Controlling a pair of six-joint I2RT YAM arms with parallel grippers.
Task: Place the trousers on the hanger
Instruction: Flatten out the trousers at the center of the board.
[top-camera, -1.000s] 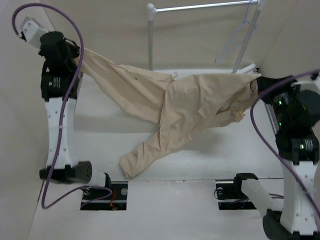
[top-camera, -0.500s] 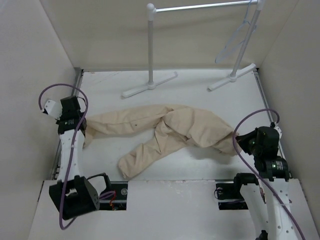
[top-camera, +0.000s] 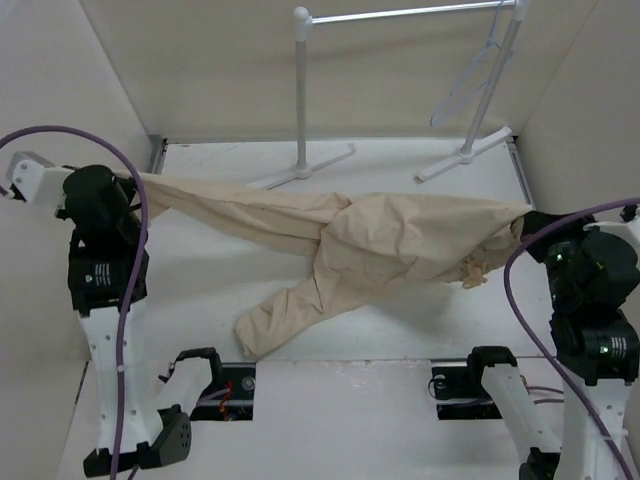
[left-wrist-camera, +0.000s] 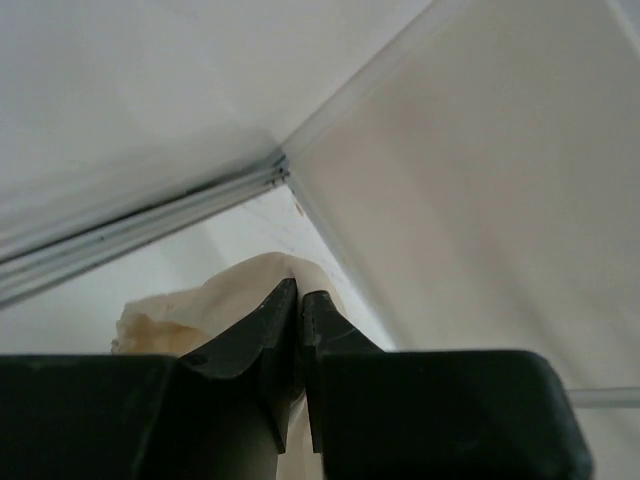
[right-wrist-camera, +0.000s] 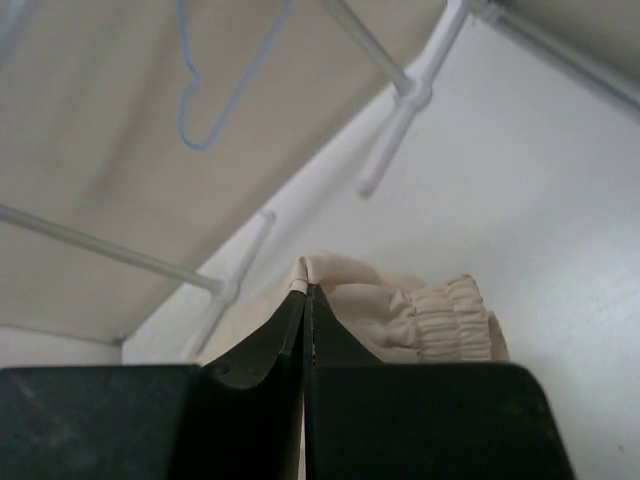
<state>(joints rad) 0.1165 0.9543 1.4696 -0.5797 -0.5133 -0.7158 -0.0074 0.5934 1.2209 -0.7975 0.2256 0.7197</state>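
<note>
Between the left gripper (left-wrist-camera: 299, 300) and the right gripper (right-wrist-camera: 305, 295), above the white table (top-camera: 400, 330), the beige cargo trousers (top-camera: 390, 245) are held stretched, with one leg trailing onto it. Beyond the right gripper, a pale wire hanger (right-wrist-camera: 181, 100) is hung on the white rack (top-camera: 300, 90). Both grippers are clamped on the trousers.

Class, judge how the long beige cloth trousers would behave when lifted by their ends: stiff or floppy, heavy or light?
Probably floppy: the long beige cloth trousers sag between the left gripper and right gripper, one leg trailing onto the white table. Likely light: two small pinches hold them up.
</note>
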